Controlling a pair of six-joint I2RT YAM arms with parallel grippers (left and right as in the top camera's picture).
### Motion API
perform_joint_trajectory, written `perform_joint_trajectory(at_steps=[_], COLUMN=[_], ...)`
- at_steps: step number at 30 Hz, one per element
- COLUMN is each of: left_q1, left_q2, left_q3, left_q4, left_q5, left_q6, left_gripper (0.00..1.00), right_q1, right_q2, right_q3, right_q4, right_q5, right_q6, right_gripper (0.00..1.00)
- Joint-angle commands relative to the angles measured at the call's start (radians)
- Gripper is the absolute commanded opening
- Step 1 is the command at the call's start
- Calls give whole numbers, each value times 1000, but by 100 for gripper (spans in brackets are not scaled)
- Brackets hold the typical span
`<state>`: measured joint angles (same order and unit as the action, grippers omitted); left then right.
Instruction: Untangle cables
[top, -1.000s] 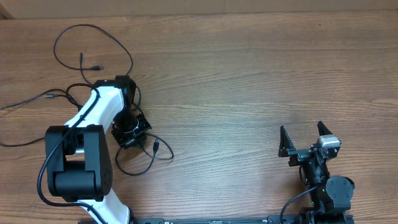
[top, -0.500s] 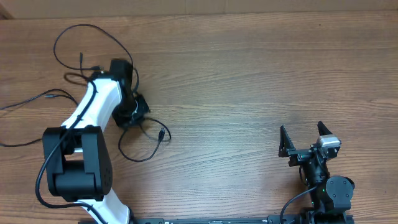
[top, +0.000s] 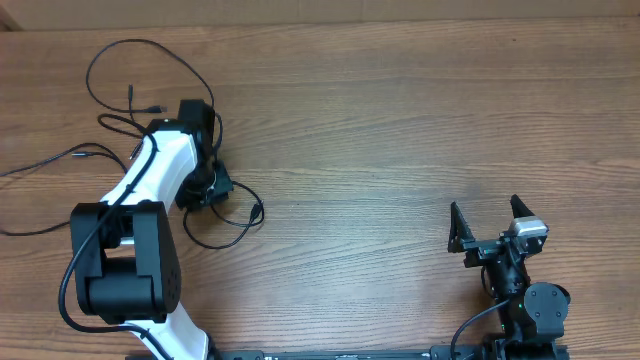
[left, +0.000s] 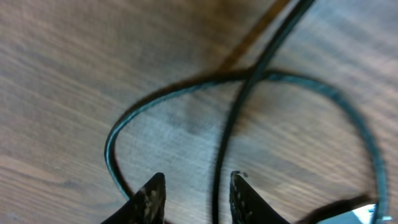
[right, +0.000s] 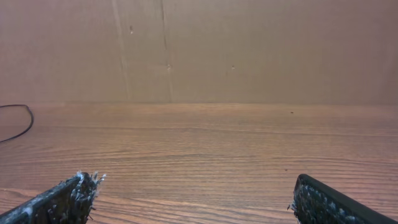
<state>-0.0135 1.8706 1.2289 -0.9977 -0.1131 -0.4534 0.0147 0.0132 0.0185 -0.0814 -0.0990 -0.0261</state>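
Note:
Thin black cables lie at the table's left: a big loop (top: 150, 70) at the back, a strand (top: 40, 165) running off the left edge, and a smaller loop (top: 225, 218) with a plug (top: 257, 212) just in front of my left gripper (top: 207, 188). In the left wrist view the gripper (left: 196, 186) points down at the wood with its jaws a little apart. One crossing cable strand (left: 249, 81) runs between the fingertips, close to the right one, unpinched. My right gripper (top: 490, 225) rests open at the front right, far from the cables, and nothing lies between its fingertips (right: 81, 193).
The white left arm (top: 150, 190) lies over part of the cable pile and hides strands beneath it. A short bit of cable (right: 25, 124) shows at the far left in the right wrist view. A brown cardboard wall (right: 199, 50) stands behind the table.
My left gripper has moved toward the back of the table, dragging the small cable loop with it, and its jaws have just parted. The right arm has not moved.

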Motion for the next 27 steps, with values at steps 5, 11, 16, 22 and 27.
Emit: perform_joint_trajectory(at_steps=[5, 11, 16, 22, 27], left_q1=[1, 2, 6, 9, -24], left_q2=[9, 9, 9, 9, 10], left_q3=[-9, 18, 147, 318, 305], left_q4=[9, -9, -125, -254, -288], left_q5=[152, 285, 197, 178, 217], left_q6=[-14, 32, 11, 11, 0], left_gripper=[22, 24, 64, 78, 30], right_q1=[-2, -2, -2, -2, -2], right_q2=[-2, -2, -2, -2, -2], right_q3=[-10, -10, -10, -10, -10], right_q4=[5, 5, 5, 5, 5], right_q5=[5, 5, 5, 5, 5], right_q6=[-5, -5, -5, -5, -5], right_gripper=[100, 100, 100, 100, 100])
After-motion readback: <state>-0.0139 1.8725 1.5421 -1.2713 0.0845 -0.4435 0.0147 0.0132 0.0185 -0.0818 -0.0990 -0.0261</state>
